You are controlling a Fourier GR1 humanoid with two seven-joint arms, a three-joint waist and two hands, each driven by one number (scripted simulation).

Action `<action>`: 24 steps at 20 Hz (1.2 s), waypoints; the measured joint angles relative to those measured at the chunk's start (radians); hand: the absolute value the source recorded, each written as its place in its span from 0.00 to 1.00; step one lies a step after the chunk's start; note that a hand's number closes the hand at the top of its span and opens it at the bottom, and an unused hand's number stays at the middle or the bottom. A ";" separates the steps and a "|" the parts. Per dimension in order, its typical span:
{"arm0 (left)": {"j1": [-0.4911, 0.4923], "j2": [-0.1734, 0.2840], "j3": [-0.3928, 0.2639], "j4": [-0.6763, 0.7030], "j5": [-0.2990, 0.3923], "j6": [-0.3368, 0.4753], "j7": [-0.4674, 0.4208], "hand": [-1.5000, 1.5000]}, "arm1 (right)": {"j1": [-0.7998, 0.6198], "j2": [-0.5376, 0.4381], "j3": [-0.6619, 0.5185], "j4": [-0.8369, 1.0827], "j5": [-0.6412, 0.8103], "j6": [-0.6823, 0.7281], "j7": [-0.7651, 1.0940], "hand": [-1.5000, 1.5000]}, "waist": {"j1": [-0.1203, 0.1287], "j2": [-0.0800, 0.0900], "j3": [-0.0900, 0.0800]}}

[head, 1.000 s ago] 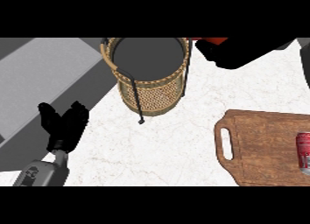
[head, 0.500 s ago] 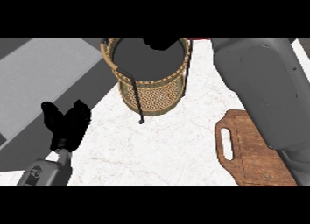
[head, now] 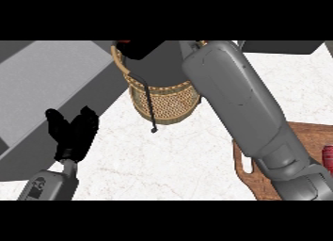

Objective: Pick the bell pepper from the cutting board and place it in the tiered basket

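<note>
My right hand (head: 143, 47) is over the tiered basket (head: 166, 101), curled on something red, likely the bell pepper. Next, lower and release. My left hand (head: 73, 132) rests spread.

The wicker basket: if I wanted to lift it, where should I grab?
Likely by the rim on its left side, coming from the left: the basket stands upright with an open top, and the right forearm lies across its right side.
</note>
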 measured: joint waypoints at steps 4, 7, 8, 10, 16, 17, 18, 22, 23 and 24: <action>0.001 0.009 0.001 -0.009 0.008 -0.018 0.004 0.50 | -0.016 0.020 0.032 0.084 -0.114 -0.051 -0.102 0.00 | 0.014 0.001 -0.001; -0.006 0.004 -0.003 -0.007 0.002 -0.015 0.006 0.50 | -0.051 0.027 0.067 0.135 -0.190 -0.093 -0.172 0.00 | 0.020 0.002 -0.001; -0.011 0.003 -0.007 -0.004 0.000 -0.017 0.006 0.50 | -0.069 0.028 0.074 0.153 -0.211 -0.110 -0.192 0.00 | 0.023 0.003 -0.001; -0.020 -0.010 -0.012 0.002 -0.007 -0.007 0.005 0.50 | -0.091 0.030 0.086 0.178 -0.248 -0.152 -0.243 0.00 | 0.023 0.003 -0.001; -0.017 -0.018 -0.012 0.006 -0.013 0.007 0.008 0.50 | -0.139 0.032 0.080 0.240 -0.281 -0.315 -0.311 0.00 | 0.002 -0.003 -0.001; -0.009 -0.013 -0.009 0.005 -0.012 0.002 0.000 0.50 | -0.137 0.033 0.063 0.252 -0.290 -0.337 -0.316 0.00 | -0.001 -0.003 0.000; -0.006 -0.011 -0.008 0.002 -0.011 0.002 0.002 0.50 | -0.136 0.033 0.043 0.263 -0.297 -0.355 -0.314 0.00 | -0.006 -0.004 0.000; 0.020 -0.002 0.002 -0.007 -0.011 0.002 -0.009 0.50 | -0.124 -0.022 -0.012 0.268 -0.316 -0.372 -0.270 0.00 | -0.029 -0.010 0.001; 0.025 0.001 0.006 -0.005 -0.007 -0.006 -0.019 0.50 | -0.119 -0.051 -0.026 0.268 -0.320 -0.360 -0.266 0.00 | -0.033 -0.011 0.001; 0.034 0.002 0.009 -0.014 -0.007 -0.003 -0.018 0.50 | -0.103 -0.083 -0.035 0.266 -0.326 -0.337 -0.263 0.00 | -0.036 -0.012 0.001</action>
